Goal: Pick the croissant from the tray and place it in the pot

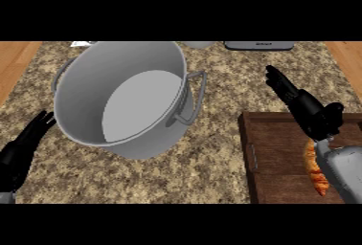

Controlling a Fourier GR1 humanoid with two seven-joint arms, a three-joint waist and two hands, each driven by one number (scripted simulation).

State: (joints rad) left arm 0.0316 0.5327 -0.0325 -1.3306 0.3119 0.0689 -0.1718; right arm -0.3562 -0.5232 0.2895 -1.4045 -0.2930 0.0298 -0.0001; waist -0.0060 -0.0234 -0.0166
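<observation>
A golden-brown croissant [314, 170] lies on the dark wooden tray [276, 153] at the lower right, partly hidden behind my right forearm. Above the tray's far edge hovers my right hand [305, 106], open, its fingers stretched out toward the far left and holding nothing. A large grey metal pot [127, 95] with two side handles stands on the counter left of the tray, and nothing shows inside it. At the lower left edge my left hand [21, 148] rests open, fingers up, just left of the pot.
The granite counter [212, 167] is flanked by wooden strips at both sides. At the far edge sit a grey flat object [258, 45] and a pale rounded object [198, 44], both cut off by the view.
</observation>
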